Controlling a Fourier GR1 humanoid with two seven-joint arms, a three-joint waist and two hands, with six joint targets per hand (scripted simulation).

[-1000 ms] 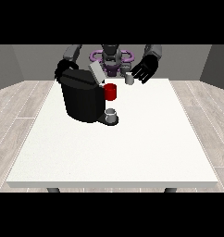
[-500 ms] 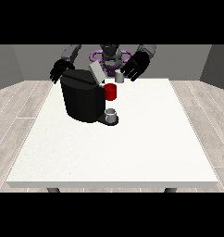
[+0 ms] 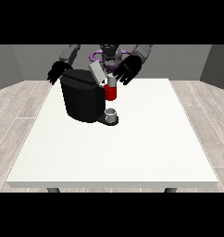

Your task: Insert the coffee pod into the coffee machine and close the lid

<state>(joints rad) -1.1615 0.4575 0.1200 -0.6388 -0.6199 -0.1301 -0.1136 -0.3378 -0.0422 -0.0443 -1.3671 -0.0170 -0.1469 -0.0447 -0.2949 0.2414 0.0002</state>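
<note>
The black coffee machine [image 3: 84, 99] stands on the white table [image 3: 132, 143], left of the middle at the back. Its grey lid [image 3: 96, 72] is tilted up and open. The front of the machine carries a red holder [image 3: 110, 93]. The small grey coffee pod [image 3: 112, 81] is right above that holder, at the fingertips of the hand at the view's right [image 3: 128, 69], which reaches in from the upper right. The hand at the view's left [image 3: 56, 73] hangs behind the machine's back left corner, fingers relaxed, holding nothing.
A small grey cup [image 3: 111, 114] stands on the machine's drip base, under the red holder. The robot's torso [image 3: 108, 54] is behind the table's far edge.
The hand at the view's right has moved left with the pod, from beside the machine to just above the red holder. The hand at the view's left has shifted slightly left and lower.
</note>
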